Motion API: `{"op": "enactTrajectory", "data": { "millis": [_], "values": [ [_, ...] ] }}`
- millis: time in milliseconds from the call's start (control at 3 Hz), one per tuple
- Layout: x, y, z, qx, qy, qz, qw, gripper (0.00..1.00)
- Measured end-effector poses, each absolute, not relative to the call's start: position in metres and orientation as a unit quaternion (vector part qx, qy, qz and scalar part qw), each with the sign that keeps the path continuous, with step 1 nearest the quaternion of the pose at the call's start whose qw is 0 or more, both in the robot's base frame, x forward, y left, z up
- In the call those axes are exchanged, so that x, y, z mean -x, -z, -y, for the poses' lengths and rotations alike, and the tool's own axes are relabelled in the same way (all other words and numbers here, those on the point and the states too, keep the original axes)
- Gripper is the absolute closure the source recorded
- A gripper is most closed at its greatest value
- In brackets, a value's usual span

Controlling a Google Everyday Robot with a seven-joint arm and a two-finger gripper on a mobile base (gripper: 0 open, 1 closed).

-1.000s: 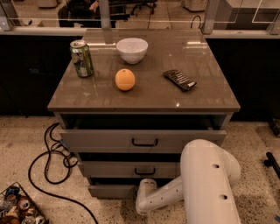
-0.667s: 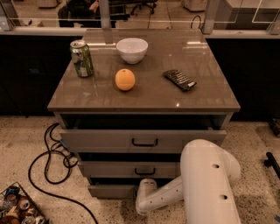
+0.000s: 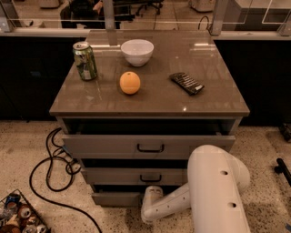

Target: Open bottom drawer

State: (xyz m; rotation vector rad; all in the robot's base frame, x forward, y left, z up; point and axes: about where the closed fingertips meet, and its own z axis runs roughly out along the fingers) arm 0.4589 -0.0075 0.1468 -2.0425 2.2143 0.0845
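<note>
Three drawers (image 3: 118, 175); the one gripper (image 3: 146, 200) sits at the bottom drawer (image 3: 113, 199). Above it: one can (image 3: 85, 61); one bowl (image 3: 137, 51); one orange (image 3: 130, 83); one packet (image 3: 187, 83)

This is probably a robotics lab in an office: speckled floor (image 3: 27, 136), loose black cable (image 3: 47, 170), glass partition (image 3: 182, 16) with office chairs (image 3: 148, 7) behind, and the robot's gripper (image 3: 146, 195) low at the bottom drawer (image 3: 116, 199).

We see a table (image 3: 209, 103) with a grey-brown top carrying four things, all apart: green can (image 3: 85, 61) upright at 10 o'clock, white bowl (image 3: 137, 51) at 12, orange (image 3: 130, 83) near centre, dark flat packet (image 3: 187, 83) at 3. Claw (image 3: 150, 195) sits low at 6 o'clock, by the bottom drawer (image 3: 116, 199).
</note>
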Motion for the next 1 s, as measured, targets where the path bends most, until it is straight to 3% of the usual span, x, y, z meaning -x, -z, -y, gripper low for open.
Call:
{"op": "enactTrajectory", "data": {
  "millis": [1000],
  "values": [
    [-0.4587, -0.1469, 0.0074, 0.676, -0.028, -0.733, 0.064, 1.00]
  ]
}}
